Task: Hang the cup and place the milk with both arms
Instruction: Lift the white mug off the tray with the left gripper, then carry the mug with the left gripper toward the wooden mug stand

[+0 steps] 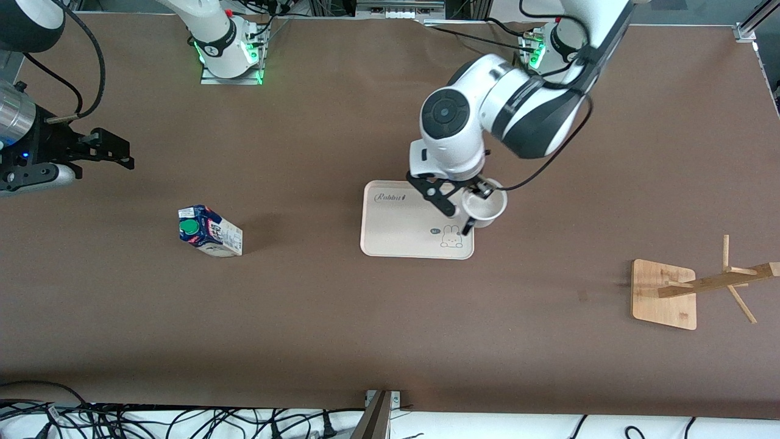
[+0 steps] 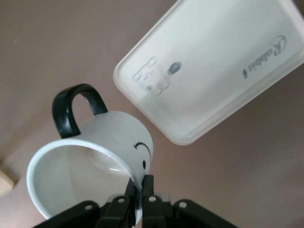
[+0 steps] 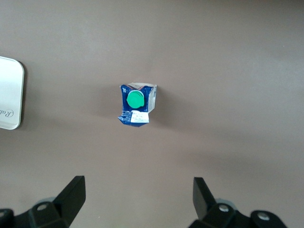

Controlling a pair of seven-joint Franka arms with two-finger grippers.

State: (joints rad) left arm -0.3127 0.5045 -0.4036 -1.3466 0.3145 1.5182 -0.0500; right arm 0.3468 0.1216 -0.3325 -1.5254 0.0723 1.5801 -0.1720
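Note:
The white cup (image 1: 485, 207) with a black handle (image 2: 71, 107) and smiley face (image 1: 466, 213) hangs tilted in my left gripper, over the tray's edge toward the left arm's end of the table. In the left wrist view the left gripper (image 2: 141, 189) is shut on the rim of the cup (image 2: 109, 137), one finger inside and one outside. The milk (image 1: 210, 231), blue and white with a green cap, stands on the table toward the right arm's end. It also shows in the right wrist view (image 3: 137, 103). My right gripper (image 1: 106, 151) is open and empty, up in the air; its fingers (image 3: 73, 194) are wide apart.
A beige rabbit tray (image 1: 396, 235) lies mid-table; it also shows in the left wrist view (image 2: 223, 52) and the right wrist view (image 3: 9, 95). A wooden cup rack (image 1: 664, 292) with pegs stands toward the left arm's end, nearer to the front camera than the tray.

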